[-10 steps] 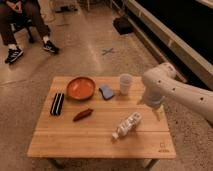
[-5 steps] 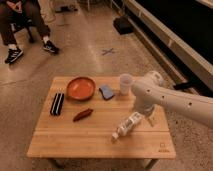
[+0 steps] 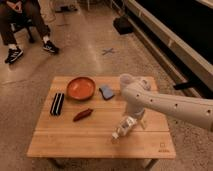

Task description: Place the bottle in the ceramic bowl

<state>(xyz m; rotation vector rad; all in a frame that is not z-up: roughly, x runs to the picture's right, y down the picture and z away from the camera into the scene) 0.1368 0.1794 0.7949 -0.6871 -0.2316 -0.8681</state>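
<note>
Here's the wooden table (image 3: 95,142). The ceramic bowl (image 3: 81,88) sits at 11 o'clock from the table's middle, its whole orange-red inside on show. The bottle (image 3: 125,127) is not in it: it lies on its side on the wood at 4 o'clock, well apart from the bowl, cap end pointing toward 7 o'clock. The gripper (image 3: 136,121) is low, right at the bottle's upper end, at the tip of the white arm (image 3: 170,106) reaching in from 3 o'clock. It is mostly open; I cannot tell whether it touches the bottle. The translucent cup (image 3: 124,80) stands at 1 o'clock, partly behind the arm, contents unclear. A blue pad (image 3: 106,92) lies between cup and bowl. A black block (image 3: 57,103) lies at 9 o'clock, with a red-brown piece (image 3: 83,114) just inward of it.
</note>
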